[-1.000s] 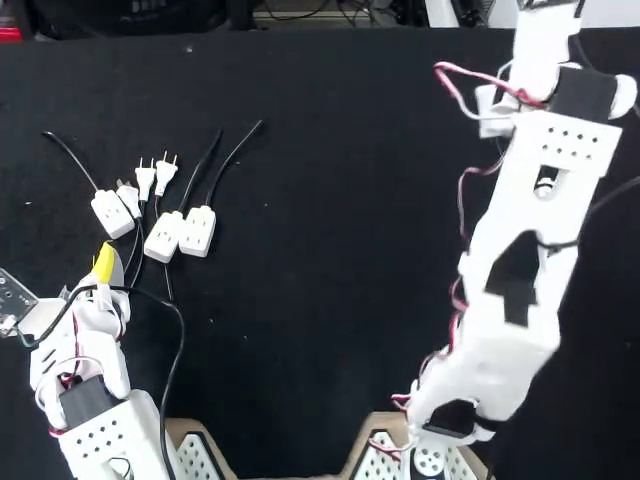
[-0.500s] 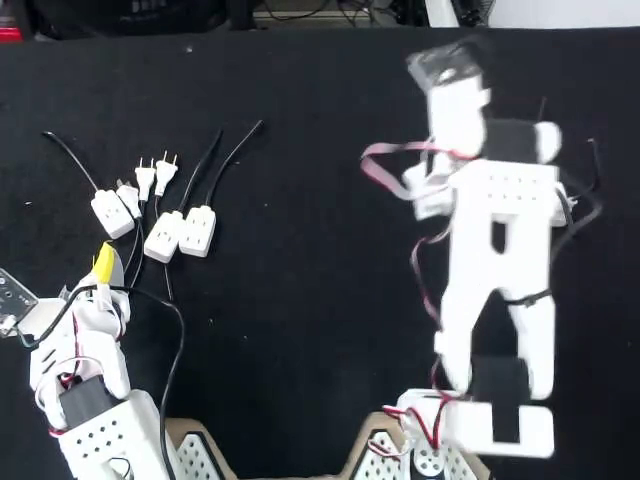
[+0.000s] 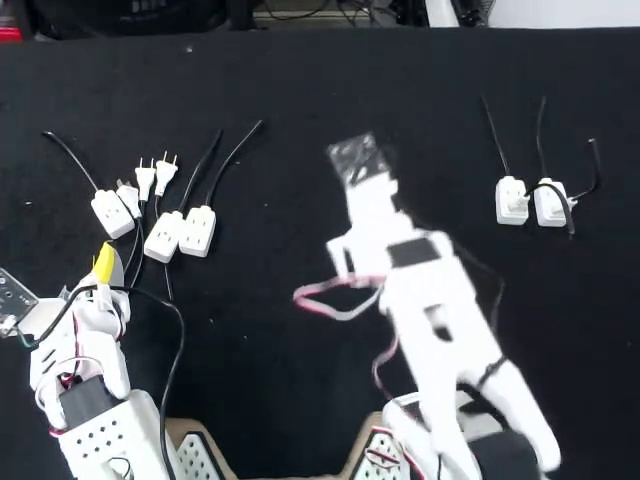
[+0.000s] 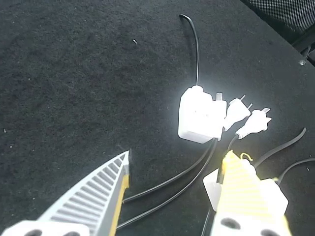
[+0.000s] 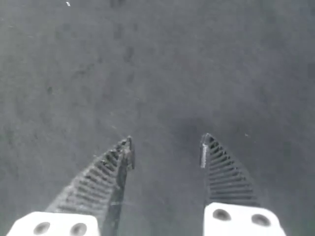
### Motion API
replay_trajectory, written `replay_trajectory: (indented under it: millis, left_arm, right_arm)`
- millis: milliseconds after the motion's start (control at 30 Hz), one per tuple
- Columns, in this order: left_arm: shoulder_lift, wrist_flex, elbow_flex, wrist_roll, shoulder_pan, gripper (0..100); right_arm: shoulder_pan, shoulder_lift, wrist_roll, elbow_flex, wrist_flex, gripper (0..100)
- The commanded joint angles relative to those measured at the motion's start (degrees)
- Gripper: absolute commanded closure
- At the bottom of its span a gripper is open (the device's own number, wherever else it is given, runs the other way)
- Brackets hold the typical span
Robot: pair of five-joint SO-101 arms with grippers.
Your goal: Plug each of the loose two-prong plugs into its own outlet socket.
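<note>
Even light falls on the black tabletop (image 3: 290, 80), leaving few shadows. The white outlet block (image 4: 199, 118) glares, washed out, in the left wrist view; beneath the right pincer (image 5: 166, 147) the surface lies dim.

Robotics lab bench, black cloth table (image 3: 300, 80), equipment cables (image 3: 345, 12) along back edge

I am swinging my right gripper (image 3: 352, 160) from the table's (image 3: 300, 80) far right toward its middle (fast enough to blur), and two white sockets (image 3: 512, 200) are coming into sight on the right.
</note>
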Motion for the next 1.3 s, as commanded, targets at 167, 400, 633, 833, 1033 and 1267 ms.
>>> replay_trajectory:
  millis: [167,400,633,833,1033,1267]
  left_arm:
    - [-0.09,1.85,-11.82,-10.02,0.57,70]
    - [0.0,7.74,-23.87,-16.0,0.57,70]
    - [4.04,7.82,-27.12,-22.24,0.57,70]
    - [20.57,7.82,-33.71,-26.9,0.57,70]
    - [40.18,11.87,-43.3,-28.92,0.48,70]
    - [57.67,21.1,-59.03,-31.12,0.57,70]
  right_arm:
    - [-9.05,-10.77,-0.35,27.38,-36.13,80.4]
    - [-8.97,-11.21,-0.35,28.44,-37.45,80.4]
    - [-9.14,-11.21,-0.35,28.7,-37.45,80.4]
    - [-9.14,-11.21,-0.35,28.79,-37.45,80.4]
    - [-9.14,-11.21,-0.35,28.79,-37.71,80.4]
    - [-9.14,-11.21,-0.35,28.88,-37.71,80.4]
